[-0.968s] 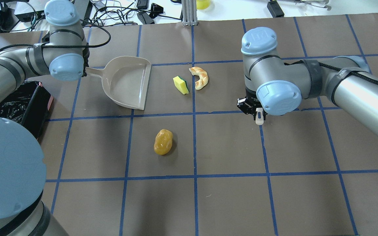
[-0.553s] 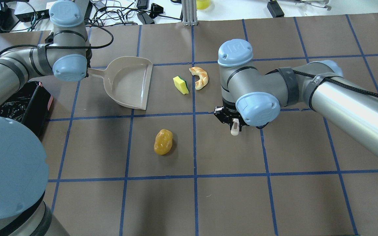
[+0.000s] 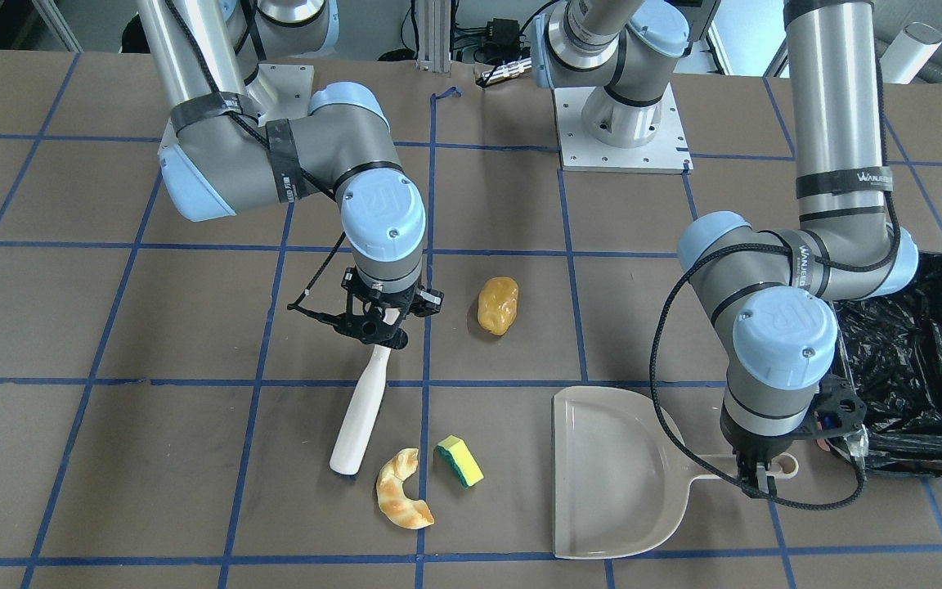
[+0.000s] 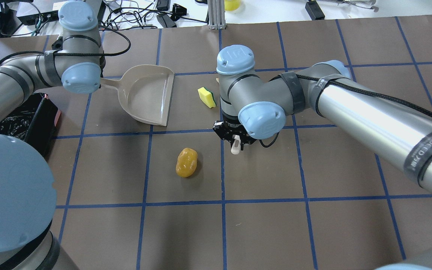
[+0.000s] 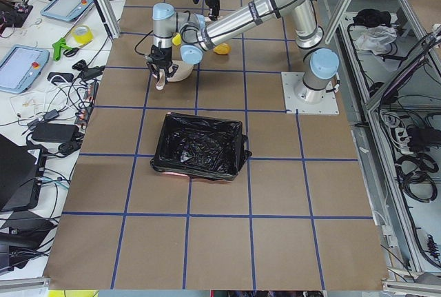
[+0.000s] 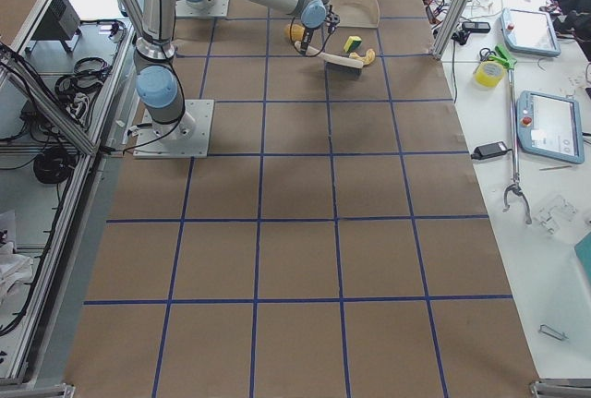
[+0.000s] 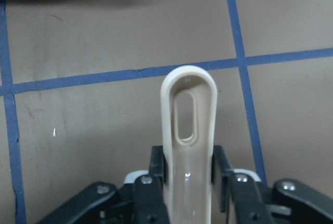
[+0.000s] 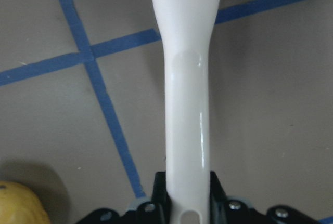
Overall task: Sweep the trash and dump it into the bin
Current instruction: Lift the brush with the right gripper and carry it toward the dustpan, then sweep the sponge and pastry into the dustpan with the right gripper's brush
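Note:
My right gripper (image 3: pixel 374 327) is shut on the handle of the beige brush (image 3: pixel 361 417), whose head rests on the table just left of the tan croissant (image 3: pixel 401 492). Beside the croissant lies the yellow sponge (image 3: pixel 459 460) with its green side. The golden-yellow lumpy piece (image 3: pixel 498 305) lies apart, nearer the robot. My left gripper (image 3: pixel 757 483) is shut on the handle of the beige dustpan (image 3: pixel 614 474), its mouth facing the sponge. The black-lined bin (image 3: pixel 912 360) stands just behind my left wrist. In the overhead view my right arm hides the croissant.
Blue tape lines grid the brown table (image 4: pixel 261 225). Cables and gear (image 4: pixel 141 15) lie beyond its far edge. Two arm base plates (image 3: pixel 622 123) sit at the robot's side. The bin's pink edge (image 4: pixel 56 118) shows at a corner.
My right arm has swung left across the table with the brush, from the right half to beside the croissant and sponge. The left arm and dustpan shifted only slightly.

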